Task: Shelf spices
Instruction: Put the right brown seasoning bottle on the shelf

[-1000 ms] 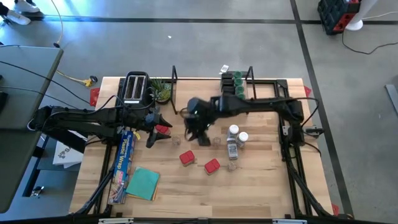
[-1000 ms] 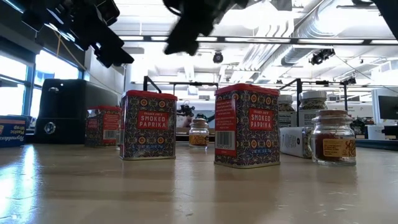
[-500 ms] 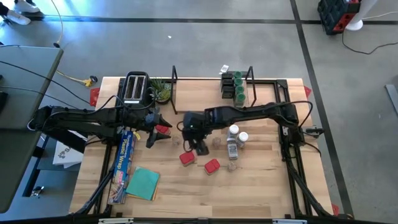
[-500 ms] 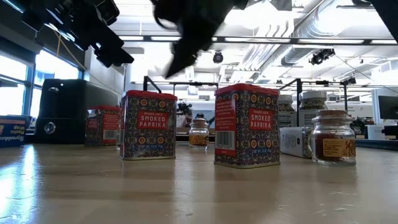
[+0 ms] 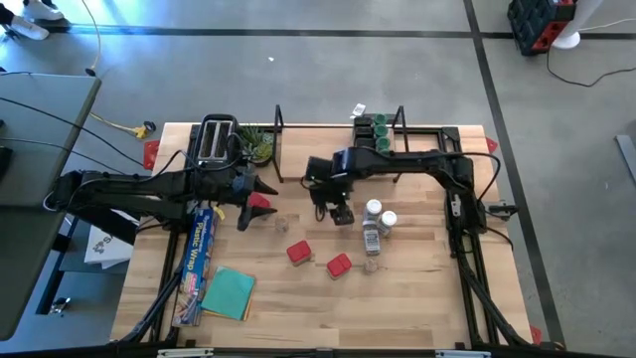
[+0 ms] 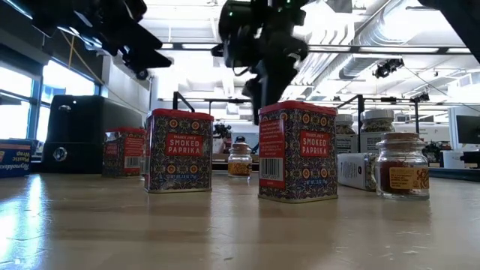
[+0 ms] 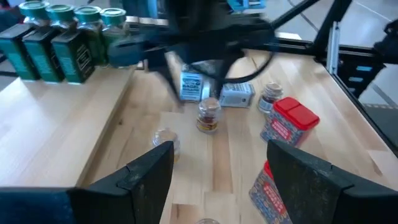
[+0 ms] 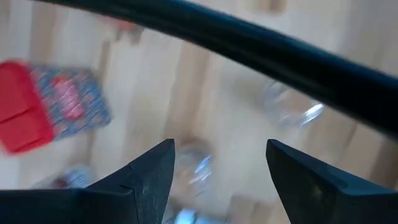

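Green-lidded spices (image 5: 374,135) stand on the shelf (image 5: 318,149) at the table's far side. Loose on the table are red tins (image 5: 298,252), (image 5: 339,265), white-lidded jars (image 5: 380,215) and small jars (image 5: 346,227), (image 5: 281,221). My right gripper (image 5: 341,213) hangs open above the table middle and points steeply down. A small clear jar (image 8: 194,165) shows blurred below its fingers, which hold nothing. My left gripper (image 5: 248,207) waits open at the left, clear of a third red tin (image 5: 260,204). Its wrist view shows its fingers wide apart (image 7: 217,186).
A black toaster (image 5: 216,139) and a small plant (image 5: 258,145) stand at the far left. A long blue plastic wrap box (image 5: 197,261) and a teal cloth (image 5: 229,292) lie near the left edge. Bare wood lies along the near edge.
My right gripper has swung from the table middle toward the right edge and the white-lidded jars. It has come lower and tipped to point more steeply down. The jars and tins stand where they were.
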